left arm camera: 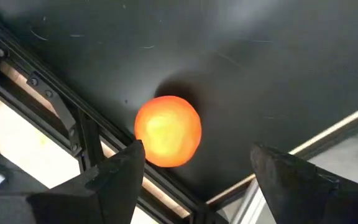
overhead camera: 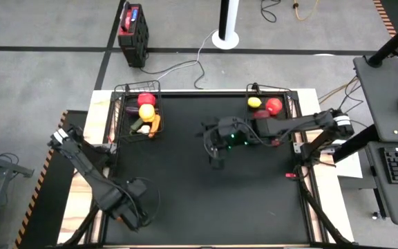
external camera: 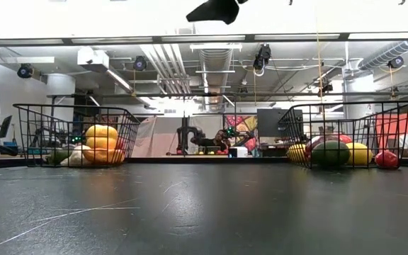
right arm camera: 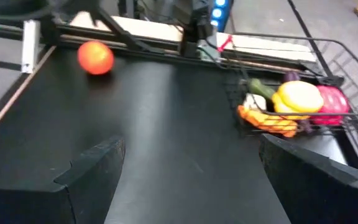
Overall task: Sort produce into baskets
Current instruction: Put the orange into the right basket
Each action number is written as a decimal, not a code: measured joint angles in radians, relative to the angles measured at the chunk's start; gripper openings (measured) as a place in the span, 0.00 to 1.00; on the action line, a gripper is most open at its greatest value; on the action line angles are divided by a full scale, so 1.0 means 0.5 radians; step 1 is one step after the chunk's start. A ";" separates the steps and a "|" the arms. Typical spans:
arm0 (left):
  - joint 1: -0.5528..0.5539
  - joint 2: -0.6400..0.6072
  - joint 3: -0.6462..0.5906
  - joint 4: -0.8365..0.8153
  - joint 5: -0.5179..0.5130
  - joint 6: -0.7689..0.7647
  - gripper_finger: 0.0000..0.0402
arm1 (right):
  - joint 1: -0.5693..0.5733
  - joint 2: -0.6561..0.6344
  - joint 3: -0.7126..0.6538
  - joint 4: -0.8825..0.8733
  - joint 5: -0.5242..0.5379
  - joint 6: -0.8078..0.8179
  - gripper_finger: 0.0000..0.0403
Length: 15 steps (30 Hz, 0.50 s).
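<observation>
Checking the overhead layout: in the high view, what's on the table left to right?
left gripper at the near-left corner → left basket of produce → right gripper mid-table → right basket holding a lemon and a red tomato.

The table has a matt black top, faintly scuffed, edged with pale wood and metal rails. Both baskets are thin black wire mesh. The orange tomato looks like smooth plastic with a soft sheen, as do the yellow pepper and the carrot.
</observation>
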 joint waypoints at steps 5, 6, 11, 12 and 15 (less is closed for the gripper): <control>-0.005 0.026 -0.080 0.044 0.028 -0.032 0.68 | 0.095 -0.003 -0.027 0.038 0.007 0.041 0.89; -0.005 0.023 -0.113 0.065 0.029 -0.046 0.68 | 0.108 -0.002 -0.027 0.038 0.018 0.047 0.89; -0.041 0.024 -0.256 0.224 0.128 -0.066 0.68 | 0.159 0.008 -0.027 0.040 0.044 0.083 0.89; -0.057 0.024 -0.279 0.232 0.131 -0.082 0.68 | 0.164 0.008 -0.027 0.040 0.044 0.084 0.89; -0.093 0.023 -0.343 0.237 0.148 -0.173 0.68 | 0.166 0.008 -0.027 0.040 0.043 0.090 0.89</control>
